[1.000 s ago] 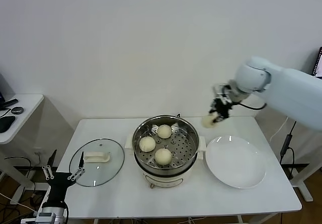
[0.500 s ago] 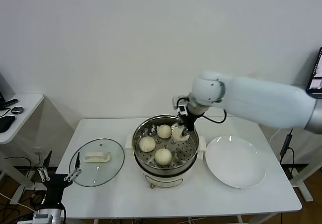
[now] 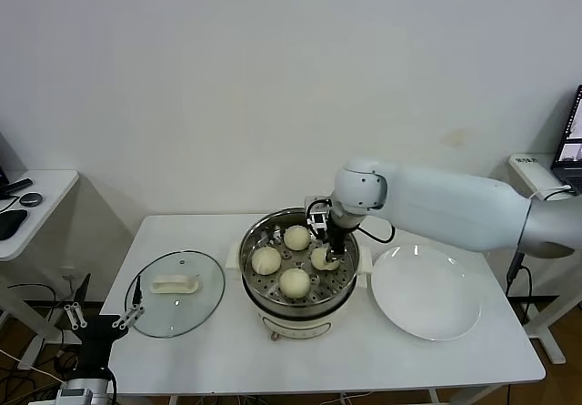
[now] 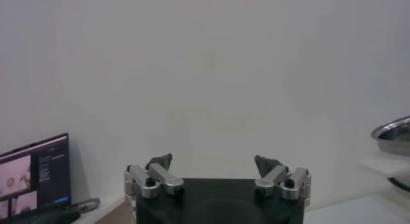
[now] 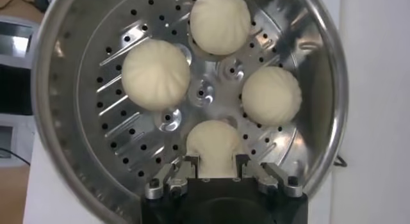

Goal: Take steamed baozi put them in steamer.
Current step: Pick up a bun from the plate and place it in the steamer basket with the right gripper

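The right end effector (image 3: 326, 252) reaches down inside the steamer (image 3: 259, 288), its fingers opening around the fourth bun (image 5: 214, 143), which sits on the perforated tray near the pot's right-hand wall. Three other buns (image 3: 295, 281) lie on the tray: one toward the back (image 3: 296, 237), one to the left (image 3: 265, 260), one at the front. In the right wrist view the fourth bun lies just beside its neighbours, with narrow gaps of bare tray between them and the steel rim (image 5: 330, 104) close by.

On the table (image 3: 364, 359), the white plate (image 3: 426, 293) lies just right of the steamer, and the glass lid (image 3: 175, 292) lies flat to its left, near the table's left edge.

The left end effector (image 3: 102, 318) is held level, well above the table's front-left corner, fingers spread apart.
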Controlling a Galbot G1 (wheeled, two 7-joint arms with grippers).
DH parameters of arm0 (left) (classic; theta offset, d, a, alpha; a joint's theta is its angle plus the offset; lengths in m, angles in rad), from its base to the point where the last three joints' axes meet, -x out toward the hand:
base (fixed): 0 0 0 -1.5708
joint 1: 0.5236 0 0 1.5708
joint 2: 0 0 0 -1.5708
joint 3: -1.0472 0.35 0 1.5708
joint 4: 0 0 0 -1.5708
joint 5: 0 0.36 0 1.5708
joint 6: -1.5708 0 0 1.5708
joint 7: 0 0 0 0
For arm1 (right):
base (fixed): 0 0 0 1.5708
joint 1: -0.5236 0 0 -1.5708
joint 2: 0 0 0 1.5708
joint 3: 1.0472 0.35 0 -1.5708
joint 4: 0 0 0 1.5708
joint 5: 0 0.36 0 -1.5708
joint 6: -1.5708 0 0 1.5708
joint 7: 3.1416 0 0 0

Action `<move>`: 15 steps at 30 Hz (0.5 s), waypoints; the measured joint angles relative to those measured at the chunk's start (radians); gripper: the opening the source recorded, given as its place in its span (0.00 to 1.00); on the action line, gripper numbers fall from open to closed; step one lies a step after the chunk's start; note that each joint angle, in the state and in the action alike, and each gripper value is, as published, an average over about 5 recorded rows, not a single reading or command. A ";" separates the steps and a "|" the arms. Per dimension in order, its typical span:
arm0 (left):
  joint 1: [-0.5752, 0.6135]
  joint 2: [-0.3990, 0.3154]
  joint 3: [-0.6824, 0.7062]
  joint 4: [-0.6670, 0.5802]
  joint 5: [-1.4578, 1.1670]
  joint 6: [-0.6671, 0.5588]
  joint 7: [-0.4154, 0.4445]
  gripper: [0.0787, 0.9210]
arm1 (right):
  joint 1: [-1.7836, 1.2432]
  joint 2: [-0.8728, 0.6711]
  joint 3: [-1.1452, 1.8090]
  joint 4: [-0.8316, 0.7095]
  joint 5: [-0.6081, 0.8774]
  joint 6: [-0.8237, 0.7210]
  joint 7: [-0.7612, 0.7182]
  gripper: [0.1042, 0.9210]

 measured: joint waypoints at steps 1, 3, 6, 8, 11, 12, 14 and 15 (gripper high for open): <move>0.000 0.001 0.000 0.000 0.000 0.000 0.000 0.88 | -0.002 0.000 0.003 0.000 -0.001 -0.002 0.002 0.47; 0.000 0.001 -0.001 0.000 0.000 0.000 0.000 0.88 | -0.005 -0.001 0.009 0.000 -0.001 -0.004 0.003 0.53; 0.000 0.002 -0.001 0.000 0.000 -0.001 -0.001 0.88 | -0.006 -0.006 0.019 0.003 -0.001 -0.008 0.003 0.64; 0.000 0.004 -0.001 0.000 -0.001 -0.001 -0.001 0.88 | -0.005 -0.012 0.028 0.008 0.000 -0.011 0.003 0.71; -0.001 0.006 -0.001 0.000 -0.002 -0.001 -0.001 0.88 | 0.001 -0.027 0.044 0.021 0.004 -0.014 0.003 0.81; -0.002 0.006 -0.001 0.000 -0.003 -0.001 0.000 0.88 | 0.004 -0.034 0.049 0.027 0.006 -0.015 0.003 0.84; -0.004 0.006 -0.001 0.000 -0.004 -0.001 0.000 0.88 | 0.009 -0.049 0.060 0.041 0.010 -0.016 0.007 0.87; -0.004 0.006 0.000 0.000 -0.004 -0.001 0.000 0.88 | 0.010 -0.059 0.067 0.049 0.012 -0.016 0.010 0.87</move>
